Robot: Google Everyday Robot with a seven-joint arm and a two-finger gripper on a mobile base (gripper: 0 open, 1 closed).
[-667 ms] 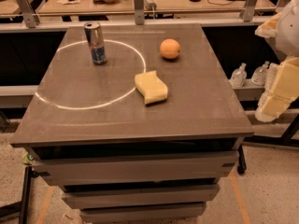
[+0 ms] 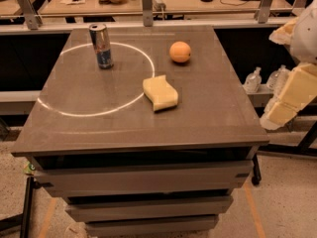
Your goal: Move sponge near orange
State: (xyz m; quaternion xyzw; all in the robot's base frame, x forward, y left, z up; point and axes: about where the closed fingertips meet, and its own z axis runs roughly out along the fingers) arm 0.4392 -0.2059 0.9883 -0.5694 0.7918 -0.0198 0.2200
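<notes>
Sponge (image 2: 160,92): lies flat on the table (image 2: 213,118), a little right of centre, at the rim of a white ring (image 2: 94,114) marked on the top. Long axis runs back-left to front-right, so the front-right end points roughly toward the table's front edge. Hand: hangs off the table's right edge, well apart from the sponge and holding nothing; it stands fully open. Orange (image 2: 180,52): sits behind the sponge and slightly to its right, near but not touching. Likely calls for a reach leftward across bare table, then a short carry toward the back. Can (image 2: 101,45): stands upright at back-left inside the ring, well clear of both. Nothing between hand and sponge, nor between sponge and orange.
</notes>
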